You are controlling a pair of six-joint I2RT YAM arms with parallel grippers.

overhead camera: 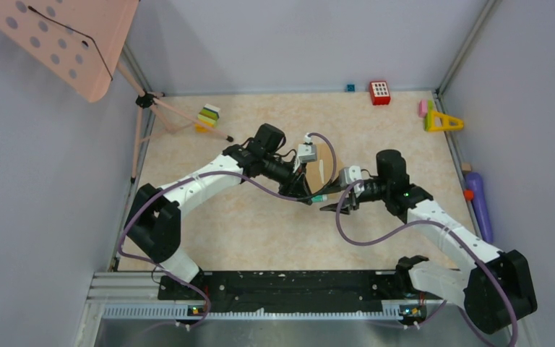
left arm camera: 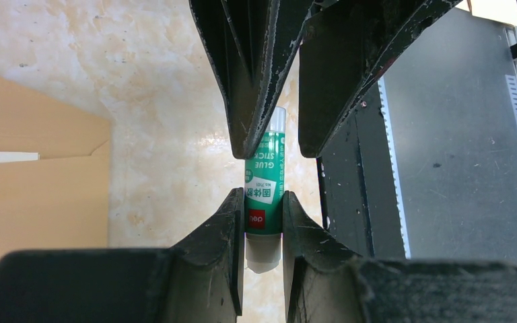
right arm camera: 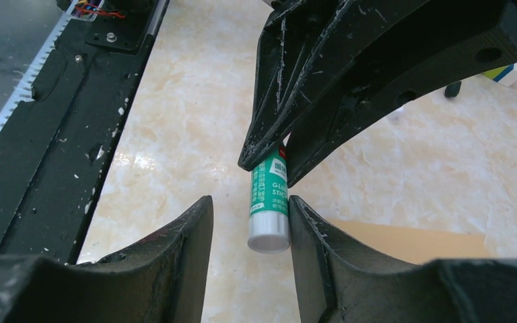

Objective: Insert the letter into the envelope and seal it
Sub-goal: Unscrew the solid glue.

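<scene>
Mid-table (overhead camera: 260, 231), both arms met nose to nose: left arm (overhead camera: 202, 177) reaching in from the left, right arm (overhead camera: 441, 220) from the right. Envelope (overhead camera: 330, 173) lay flat just far of the meeting point, flap open, closer to the left arm. Left gripper (left arm camera: 264, 202) was clamped narrow on the green body of a glue stick (right arm camera: 268, 195). Right gripper (right arm camera: 250, 205) straddled the stick's white end, fingers part-open, a gap showing on one side, so no grip yet. Stick's long axis ran left-right, straight from one gripper into the other. My read: next is uncapping, right closing and pulling off along that axis, away from the left.
</scene>
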